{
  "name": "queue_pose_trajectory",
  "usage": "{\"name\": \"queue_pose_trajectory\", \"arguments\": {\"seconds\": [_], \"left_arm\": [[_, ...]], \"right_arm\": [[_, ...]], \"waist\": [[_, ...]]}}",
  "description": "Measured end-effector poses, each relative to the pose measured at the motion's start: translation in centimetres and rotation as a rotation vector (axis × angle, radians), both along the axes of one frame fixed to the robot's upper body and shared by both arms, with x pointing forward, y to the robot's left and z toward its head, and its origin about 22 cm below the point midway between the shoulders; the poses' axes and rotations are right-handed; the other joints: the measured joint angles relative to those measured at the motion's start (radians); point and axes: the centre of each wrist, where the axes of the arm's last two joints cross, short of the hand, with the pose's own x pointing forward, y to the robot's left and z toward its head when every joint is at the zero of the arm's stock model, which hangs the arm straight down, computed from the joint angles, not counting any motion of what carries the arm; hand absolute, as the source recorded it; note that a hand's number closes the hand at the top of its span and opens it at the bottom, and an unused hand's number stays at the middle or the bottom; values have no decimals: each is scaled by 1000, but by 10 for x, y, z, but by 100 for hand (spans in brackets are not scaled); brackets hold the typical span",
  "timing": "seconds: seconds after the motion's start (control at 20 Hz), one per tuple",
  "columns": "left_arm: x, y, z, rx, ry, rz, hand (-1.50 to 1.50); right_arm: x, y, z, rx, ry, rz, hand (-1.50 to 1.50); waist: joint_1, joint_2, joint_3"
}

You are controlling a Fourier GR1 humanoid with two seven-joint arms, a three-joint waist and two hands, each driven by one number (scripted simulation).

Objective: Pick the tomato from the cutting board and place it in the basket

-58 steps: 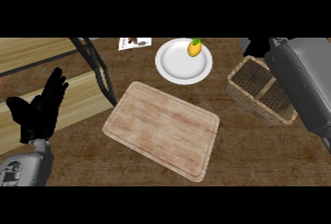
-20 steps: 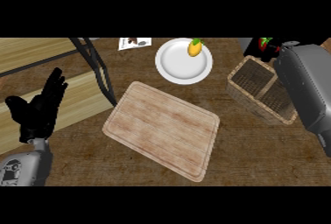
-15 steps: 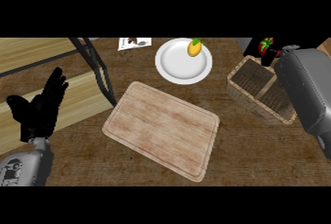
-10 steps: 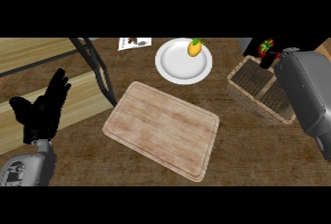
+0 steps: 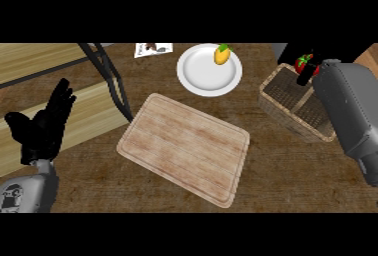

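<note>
Black fingers of the right hand (image 5: 307,74) curl round the red tomato with green stem (image 5: 303,63), above the woven wicker basket (image 5: 294,104) at the desk's right edge. Left hand (image 5: 43,125) rests open at the left edge. Pale wooden cutting board (image 5: 184,145) lies mid-desk.

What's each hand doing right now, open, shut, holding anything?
Left hand: open, fingers up, resting at the view's left.
Right hand: shut on the tomato, above the basket.
</note>
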Motion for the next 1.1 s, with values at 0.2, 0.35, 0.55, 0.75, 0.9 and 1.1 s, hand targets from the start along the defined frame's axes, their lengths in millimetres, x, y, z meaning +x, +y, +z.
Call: {"name": "queue_pose_trajectory", "arguments": {"seconds": [0.2, 0.35, 0.55, 0.75, 0.9, 1.1], "left_arm": [[0, 4, 1, 3, -5, 5, 0], [0, 1, 6, -4, -4, 1, 0], [0, -2, 5, -11, -3, 4, 0], [-2, 0, 4, -2, 1, 8, 0], [0, -2, 2, 0, 5, 14, 0], [-3, 5, 5, 0, 12, 28, 0]], "right_arm": [[-3, -1, 5, 49, -101, -8, -150], [-4, 2, 15, 111, -220, -15, -150], [-7, 4, 31, 210, -379, -34, -150], [-13, -2, 50, 326, -535, -100, -150], [-23, -15, 60, 395, -608, -157, -150], [-48, -37, 67, 489, -700, -229, -150]], "waist": [[-2, 0, 0], [-1, -1, 1], [-6, -3, 0], [-9, -4, 0], [-19, -7, 0], [-31, -11, 0]]}}
